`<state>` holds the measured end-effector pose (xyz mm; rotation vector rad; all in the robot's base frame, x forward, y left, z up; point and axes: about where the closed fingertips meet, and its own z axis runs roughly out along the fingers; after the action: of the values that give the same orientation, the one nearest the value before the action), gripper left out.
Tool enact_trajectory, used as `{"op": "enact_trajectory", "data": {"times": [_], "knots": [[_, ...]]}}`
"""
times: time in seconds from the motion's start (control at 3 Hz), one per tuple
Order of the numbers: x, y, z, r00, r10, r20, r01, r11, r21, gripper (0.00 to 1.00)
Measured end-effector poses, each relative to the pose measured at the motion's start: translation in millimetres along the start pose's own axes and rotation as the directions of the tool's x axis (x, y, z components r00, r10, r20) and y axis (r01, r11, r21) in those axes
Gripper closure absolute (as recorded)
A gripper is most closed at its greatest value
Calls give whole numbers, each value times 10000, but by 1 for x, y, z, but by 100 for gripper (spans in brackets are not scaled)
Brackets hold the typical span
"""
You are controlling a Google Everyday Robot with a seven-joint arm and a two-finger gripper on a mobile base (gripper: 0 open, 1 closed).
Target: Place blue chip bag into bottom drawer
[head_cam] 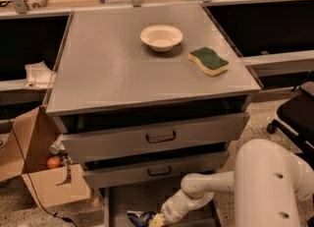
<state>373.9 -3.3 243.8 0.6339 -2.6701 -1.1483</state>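
The blue chip bag (140, 218) lies in the bottom drawer (122, 196), which stands pulled out at the foot of the grey cabinet; only part of the bag shows above the picture's lower edge. My gripper (158, 220) is low inside the drawer, gripping the bag by its right end. The white arm (206, 186) reaches in from the right.
A cream bowl (161, 37) and a green-and-yellow sponge (209, 61) sit on the cabinet top (108, 73). The two upper drawers (157, 137) are slightly open above my arm. An open cardboard box (44, 172) stands at the left. A black chair (297, 118) is at the right.
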Motion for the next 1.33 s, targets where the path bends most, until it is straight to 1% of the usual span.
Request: {"op": "enact_trajectory", "data": {"times": [0.33,0.67,1.0,1.33], "knots": [[-8,-17,15,9997,239,86,-240,9997,82,100],[-13,-36,33,9985,542,103,-542,9985,-8,100],[-15,-43,40,9978,645,120,-644,9979,-52,100],[-15,-43,40,9978,646,120,-646,9979,-53,73]]}}
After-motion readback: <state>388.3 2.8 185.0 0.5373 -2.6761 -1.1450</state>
